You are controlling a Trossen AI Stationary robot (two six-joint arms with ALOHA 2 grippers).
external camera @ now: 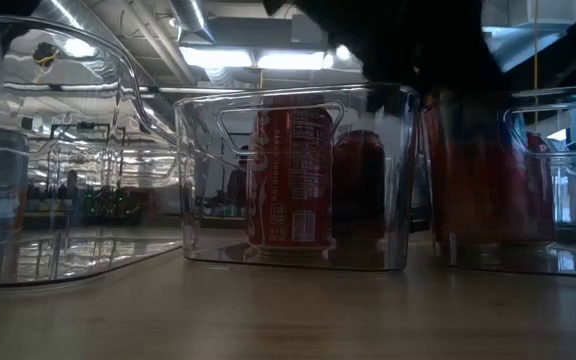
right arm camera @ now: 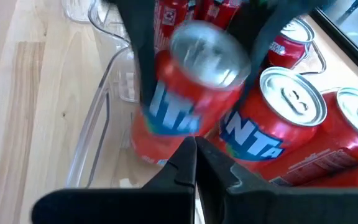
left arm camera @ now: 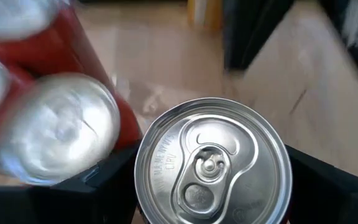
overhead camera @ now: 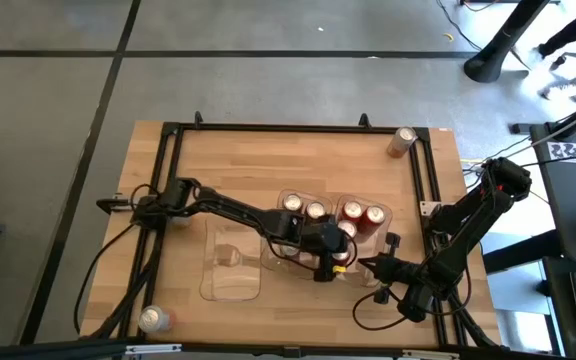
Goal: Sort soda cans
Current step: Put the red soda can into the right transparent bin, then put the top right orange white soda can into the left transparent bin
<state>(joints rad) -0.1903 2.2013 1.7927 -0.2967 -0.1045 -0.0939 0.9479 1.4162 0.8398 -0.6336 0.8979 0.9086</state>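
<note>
From above, the wooden tabletop (overhead camera: 228, 170) carries clear plastic trays near its middle. The left arm reaches in from the left of the frame, and its pincer (overhead camera: 325, 262) sits at the centre, its fingers spread around an orange can (overhead camera: 339, 266), gripping it. Red cans (overhead camera: 363, 214) with silver tops stand just above it in a tray, and more cans (overhead camera: 304, 207) stand in the tray to their left. An empty tray (overhead camera: 230, 262) lies left of the pincer. One lone can (overhead camera: 402, 140) stands at the upper right of the tabletop, another (overhead camera: 153, 320) at the lower left. The right pincer (overhead camera: 371, 263) waits to the right of the held can, its fingers closed on nothing.

At table height, a red can (external camera: 290, 178) stands upright inside a clear tray (external camera: 398, 180) at the middle of the frame, with a darker can behind it.

From the left wrist, a silver can top (left arm camera: 213, 162) fills the lower centre between the dark fingers (left arm camera: 89, 196); blurred red cans (left arm camera: 48, 134) stand at the left.

From the right wrist, the closed fingertips (right arm camera: 196, 163) point at a blurred orange can (right arm camera: 188, 93) held between two dark fingers of the other arm; another orange can (right arm camera: 272, 124) stands just right of it.
</note>
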